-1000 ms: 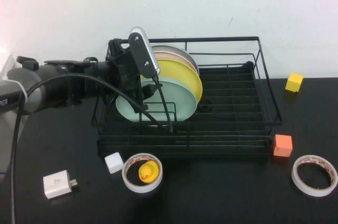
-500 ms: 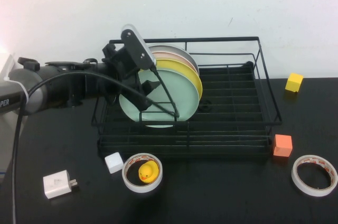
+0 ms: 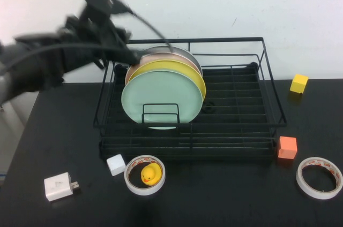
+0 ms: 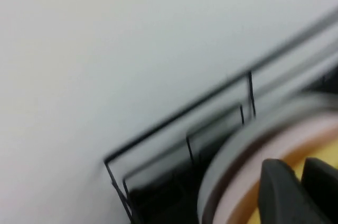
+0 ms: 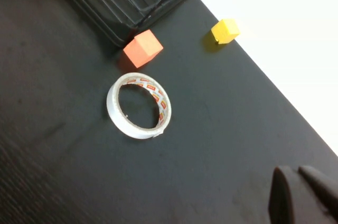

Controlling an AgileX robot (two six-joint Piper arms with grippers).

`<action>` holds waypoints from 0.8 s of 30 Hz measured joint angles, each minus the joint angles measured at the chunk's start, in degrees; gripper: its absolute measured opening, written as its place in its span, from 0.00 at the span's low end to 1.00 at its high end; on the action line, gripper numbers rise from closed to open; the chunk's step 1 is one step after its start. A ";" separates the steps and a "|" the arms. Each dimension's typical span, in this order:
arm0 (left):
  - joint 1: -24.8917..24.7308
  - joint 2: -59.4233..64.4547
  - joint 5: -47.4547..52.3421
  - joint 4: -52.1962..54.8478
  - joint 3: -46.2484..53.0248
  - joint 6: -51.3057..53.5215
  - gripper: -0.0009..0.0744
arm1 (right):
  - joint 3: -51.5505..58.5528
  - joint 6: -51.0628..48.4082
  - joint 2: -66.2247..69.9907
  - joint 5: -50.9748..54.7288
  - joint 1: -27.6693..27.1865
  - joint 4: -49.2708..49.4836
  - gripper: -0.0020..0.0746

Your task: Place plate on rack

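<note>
Inside the rack [image 3: 236, 85], at its left end, the plate [image 3: 161, 96] stands on edge, frontmost of a row with a yellow plate [image 3: 185, 69] just behind it and its lower edge behind the small wire loop divider [image 3: 160, 113]. Nothing touches it, so the placing looks done; what is left, by my judgement, is only for the arm to get clear. Up above the rack's left rear corner hangs the left gripper [image 3: 128, 55], empty, its fingers [image 4: 280, 192] drawn nearly together and holding nothing. Well off the rack's right end, over bare table near a tape roll [image 5: 139, 105], the right gripper [image 5: 301, 179] is clenched and empty.
</note>
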 joint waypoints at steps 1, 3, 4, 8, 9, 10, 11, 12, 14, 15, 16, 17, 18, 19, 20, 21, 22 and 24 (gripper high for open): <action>0.00 -1.78 -0.12 0.01 0.12 -1.91 0.09 | 0.00 0.00 0.00 0.05 0.00 -0.04 0.02; 0.00 -5.23 -0.12 -0.03 0.97 -4.90 0.05 | 0.00 1.02 0.00 0.05 0.00 -0.51 0.02; 0.00 -7.27 -0.12 -0.03 1.50 -6.25 0.04 | 0.00 2.67 0.00 0.05 0.00 -1.00 0.02; 0.00 -15.50 0.61 -0.03 3.38 -8.70 0.02 | 0.00 16.66 0.00 -2.21 0.00 -4.90 0.02; 0.00 -17.78 0.75 -0.03 3.67 -9.03 0.02 | 0.17 20.69 0.00 -3.36 0.00 -6.04 0.02; 0.00 -20.08 1.10 -0.03 4.04 -9.66 0.01 | 0.52 24.22 0.00 -4.92 0.00 -7.29 0.02; 0.00 -22.46 1.41 -0.03 4.55 -10.39 0.01 | 1.09 26.72 0.00 -6.56 0.00 -8.41 0.02; 0.00 -24.38 1.74 -0.03 5.09 -11.12 0.01 | 2.10 29.41 0.00 -8.95 0.00 -9.85 0.02; 0.00 -29.17 2.27 -0.03 6.55 -12.88 0.01 | 4.80 33.27 0.00 -14.21 0.00 -13.08 0.02; 0.00 -31.07 2.41 -0.03 7.27 -13.55 0.01 | 6.07 34.92 0.00 -17.35 0.00 -15.26 0.02; 0.00 -33.38 2.41 -0.03 8.34 -14.38 0.01 | 7.10 36.09 0.00 -20.32 0.00 -17.30 0.02; 0.00 -35.61 2.41 -0.03 9.58 -14.81 0.01 | 7.66 36.83 0.00 -22.35 0.00 -18.87 0.02; 0.00 -37.37 2.41 -0.03 10.67 -15.40 0.01 | 7.95 37.34 0.00 -24.34 0.00 -19.95 0.02; 0.00 -39.52 2.41 -0.03 12.21 -15.63 0.01 | 8.07 38.02 0.00 -25.87 0.00 -20.58 0.02; 0.00 -41.61 2.09 -0.03 13.53 -15.63 0.01 | 8.07 38.68 0.00 -26.29 0.00 -20.90 0.02; 0.00 -43.65 1.57 -0.03 15.27 -15.08 0.01 | 8.07 39.40 0.00 -26.54 0.00 -21.19 0.02; 0.00 -45.68 0.67 -0.03 17.00 -14.22 0.01 | 8.07 39.96 0.00 -26.25 0.00 -21.19 0.02; 0.00 -49.30 -1.80 -0.03 20.53 -13.51 0.01 | 8.07 40.54 0.00 -25.17 0.00 -20.80 0.02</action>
